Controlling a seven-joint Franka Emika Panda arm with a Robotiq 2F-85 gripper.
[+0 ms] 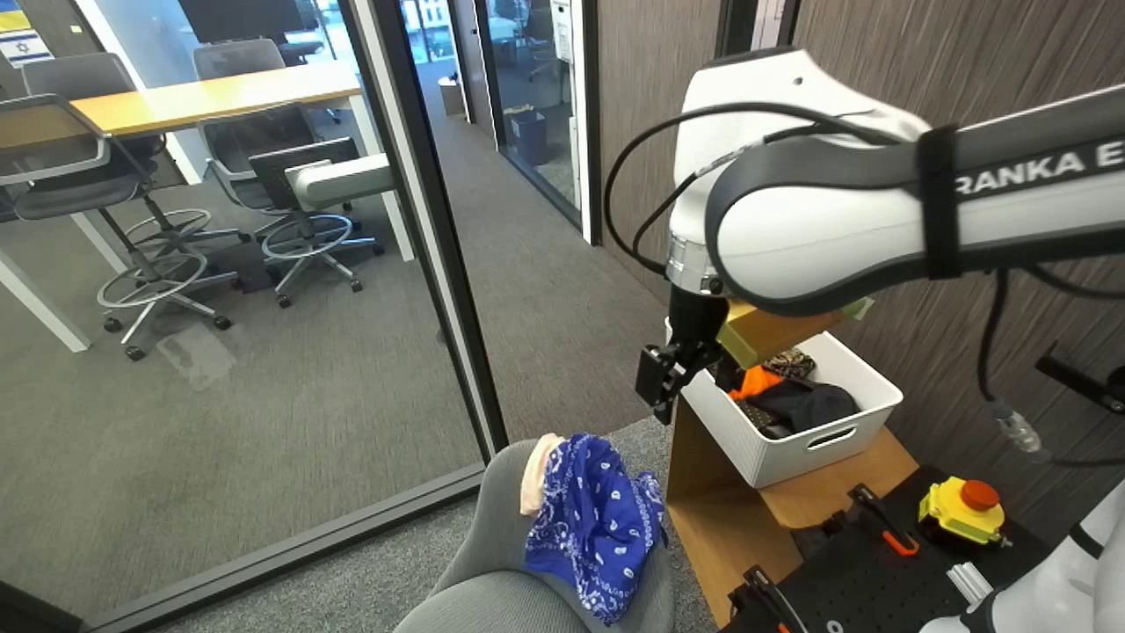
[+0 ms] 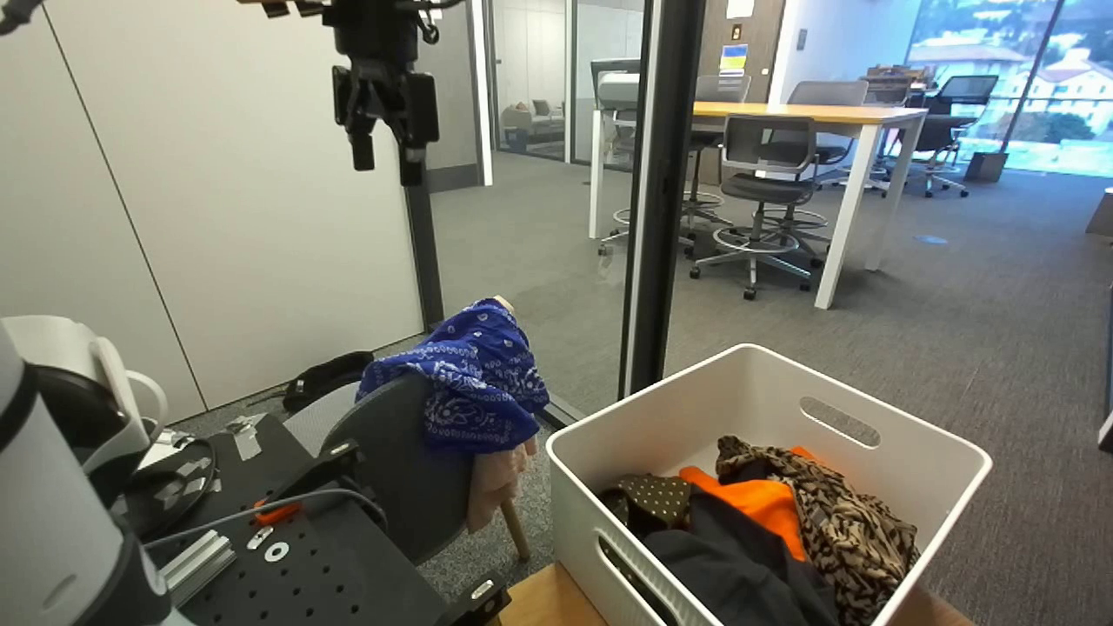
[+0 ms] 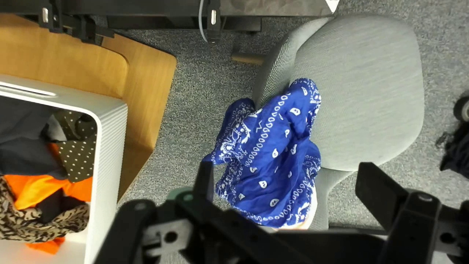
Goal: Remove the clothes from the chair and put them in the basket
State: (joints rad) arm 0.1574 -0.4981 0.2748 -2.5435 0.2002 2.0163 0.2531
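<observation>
Judging the step to be the approach, we see the claw (image 2: 387, 168), jaws parted and empty, above the chair (image 3: 362, 95), whose back carries a blue bandana (image 1: 593, 519) partly over a pale cloth (image 1: 536, 476); the next move should be lowering to pinch the bandana before the carry to the basket (image 1: 778, 462).

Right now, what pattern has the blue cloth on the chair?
The blue cloth has white bandana motifs, clearest in the wrist view.
</observation>
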